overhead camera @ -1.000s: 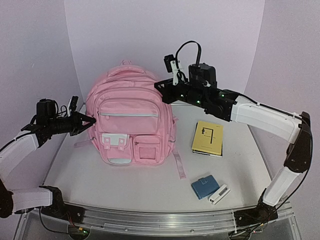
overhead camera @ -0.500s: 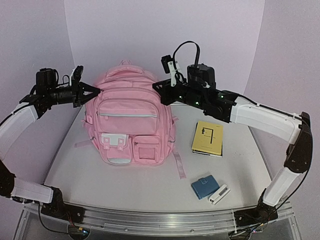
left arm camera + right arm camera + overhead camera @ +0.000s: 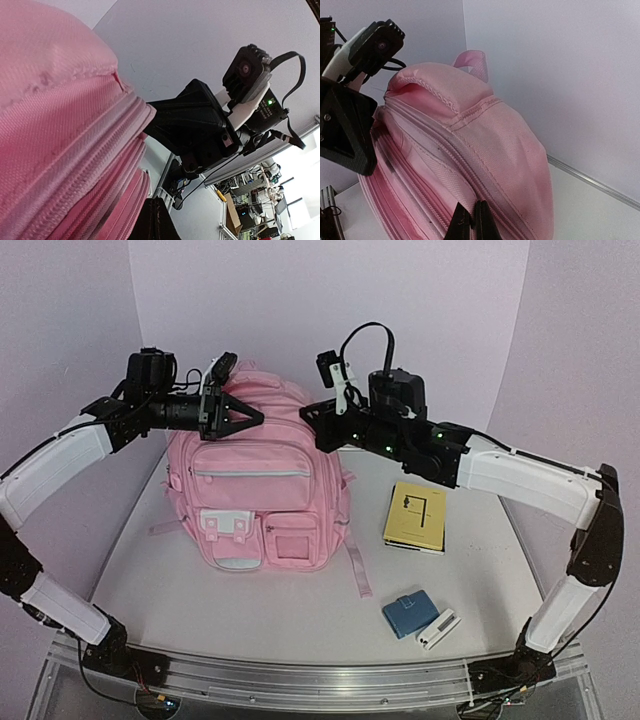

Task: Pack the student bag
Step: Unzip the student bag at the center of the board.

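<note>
top external view: the student bag point(image 3: 258, 480), a large light-pink backpack, stands at the back of the table point(image 3: 200, 590), left of centre, with its front pockets turned toward the arm bases. both arms reach in at its top. the left gripper point(image 3: 258, 420) is near the middle of the bag's top, just below the crown, and the right gripper point(image 3: 308, 414) at the upper right, so their tips are close together. in each wrist view the fingers point(image 3: 461, 222) appear as a narrow dark wedge with only a hairline between the tips, so both grippers read as pressed together. the right one sits just at the zipper seams on the bag's side, and whether it pinches a zipper pull cannot be told. every zip that shows looks closed. a yellow book point(image 3: 415, 517) lies flat to the right of the bag. a blue case point(image 3: 405, 615) and a small white object point(image 3: 437, 629) lie touching, nearer the front edge. judged from this layout, packing has not yet begun: the bag must be opened, the loose items put in, and the bag zipped.
</note>
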